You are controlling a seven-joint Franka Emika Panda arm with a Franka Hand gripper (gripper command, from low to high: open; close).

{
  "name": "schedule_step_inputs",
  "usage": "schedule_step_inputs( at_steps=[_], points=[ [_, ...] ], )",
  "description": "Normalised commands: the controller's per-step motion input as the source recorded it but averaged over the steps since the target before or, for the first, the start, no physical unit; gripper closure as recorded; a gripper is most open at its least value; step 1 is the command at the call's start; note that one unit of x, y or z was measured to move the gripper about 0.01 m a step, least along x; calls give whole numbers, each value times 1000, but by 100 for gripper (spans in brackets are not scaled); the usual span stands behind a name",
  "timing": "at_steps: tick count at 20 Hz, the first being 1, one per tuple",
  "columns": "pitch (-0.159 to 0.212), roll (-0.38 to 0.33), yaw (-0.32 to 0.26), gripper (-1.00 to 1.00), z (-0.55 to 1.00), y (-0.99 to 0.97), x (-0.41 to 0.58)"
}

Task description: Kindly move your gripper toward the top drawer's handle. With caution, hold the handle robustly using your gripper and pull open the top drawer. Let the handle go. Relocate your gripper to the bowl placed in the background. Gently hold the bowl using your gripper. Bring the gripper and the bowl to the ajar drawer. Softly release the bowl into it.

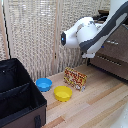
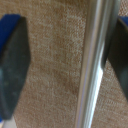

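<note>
We take the dresser (image 1: 114,52) as our landmark. Its top drawer (image 1: 116,44) shows a grey-brown front, and we cannot tell whether it sits flush with the frame. The white arm (image 1: 92,34) reaches across to that front, and its bulk hides the gripper in the exterior view.

In the wrist view, the gripper (image 2: 64,67) sits right at the drawer front. The handle (image 2: 93,65), a silver bar, runs between the two dark pads (image 2: 14,70). The jaws stand apart: one pad is close against the bar, while the other is clear of it with woven drawer surface showing between.

On the wooden floor, well away from the dresser, the bowl (image 1: 44,84) sits upright, blue, with nothing visible in it. Just beside it is a yellow bowl (image 1: 63,93), also showing no contents. A printed box (image 1: 75,78) stands between the bowls and the dresser. A black bin (image 1: 20,97) lies farthest from the dresser, with dividers; we see nothing inside.
</note>
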Motion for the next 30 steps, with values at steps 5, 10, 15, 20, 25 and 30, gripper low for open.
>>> schedule_step_inputs(
  at_steps=[5,10,15,20,25,30],
  points=[
    [20,127,59,-100,406,506,200],
    [0,241,-6,-100,350,594,229],
    [0,318,-15,-100,141,578,230],
    [-4,327,-45,-100,105,557,246],
    [-8,326,-58,-100,95,526,271],
    [2,346,-27,-100,44,501,289]
  ],
)
